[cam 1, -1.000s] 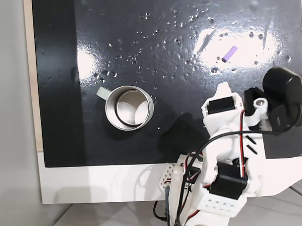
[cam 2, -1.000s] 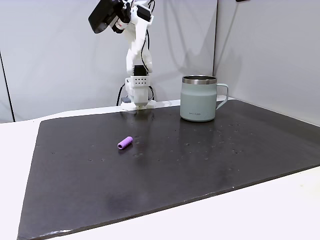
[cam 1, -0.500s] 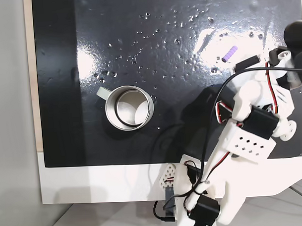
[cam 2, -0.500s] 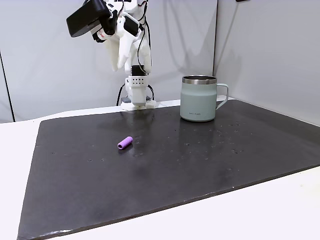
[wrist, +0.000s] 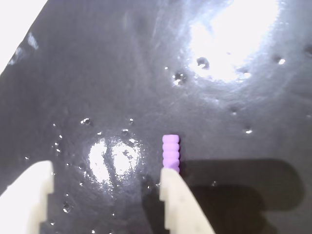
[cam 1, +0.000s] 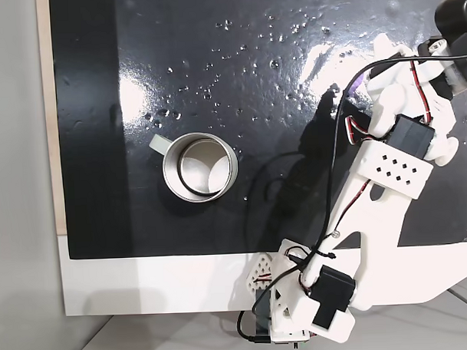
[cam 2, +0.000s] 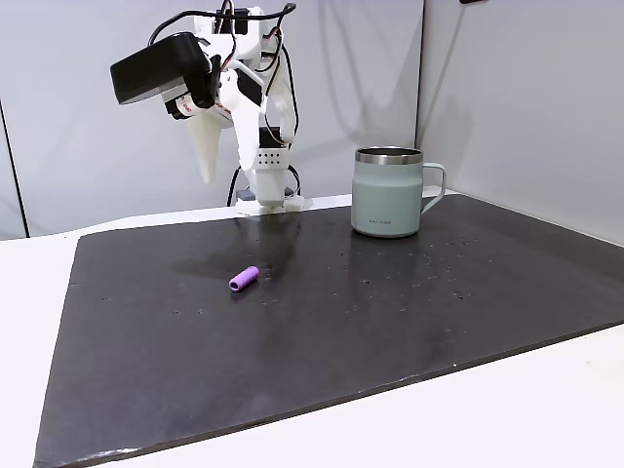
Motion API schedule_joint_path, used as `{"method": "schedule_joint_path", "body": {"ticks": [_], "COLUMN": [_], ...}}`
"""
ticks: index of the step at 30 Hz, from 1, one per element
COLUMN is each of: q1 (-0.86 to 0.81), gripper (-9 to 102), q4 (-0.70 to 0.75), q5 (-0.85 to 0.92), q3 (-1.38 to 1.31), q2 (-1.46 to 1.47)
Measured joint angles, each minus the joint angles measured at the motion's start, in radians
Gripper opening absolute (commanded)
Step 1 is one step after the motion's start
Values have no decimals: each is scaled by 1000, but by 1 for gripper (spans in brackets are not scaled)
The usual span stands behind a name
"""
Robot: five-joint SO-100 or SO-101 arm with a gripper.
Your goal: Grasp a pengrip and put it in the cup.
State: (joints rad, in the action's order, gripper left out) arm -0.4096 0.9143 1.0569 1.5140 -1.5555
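The pengrip [cam 2: 244,279] is a small light-purple ribbed cylinder lying on the black mat, well to the left of the cup in the side fixed view. The cup [cam 2: 388,192] is a pale grey-green mug standing upright near the mat's far edge; from above, the cup [cam 1: 199,166] shows a shiny inner wall. My gripper [cam 2: 208,178] hangs high above the mat, fingers pointing down, behind and left of the pengrip. In the wrist view the gripper [wrist: 107,170] is open, and the pengrip [wrist: 170,153] lies just beyond the tip of the right finger [wrist: 175,200].
The black mat [cam 2: 390,322] covers most of a white table [cam 2: 546,409]. My arm [cam 1: 386,162] reaches from its base at the bottom edge over the mat's right side. Grey walls stand behind the mat and to its right in the side view.
The arm has swung out from its folded pose over the mat toward the pengrip. The gripper head has come lower and tipped down.
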Motion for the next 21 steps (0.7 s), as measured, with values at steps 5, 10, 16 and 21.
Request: {"method": "schedule_joint_path", "body": {"ticks": [5, 10, 16, 21], "q1": [26, 35, 37, 38], "gripper": [29, 29, 29, 29], "q4": [-92, -124, -178, -236], "q5": [26, 28, 28, 60], "q3": [129, 218, 267, 267], "q2": [12, 48, 109, 160]}}
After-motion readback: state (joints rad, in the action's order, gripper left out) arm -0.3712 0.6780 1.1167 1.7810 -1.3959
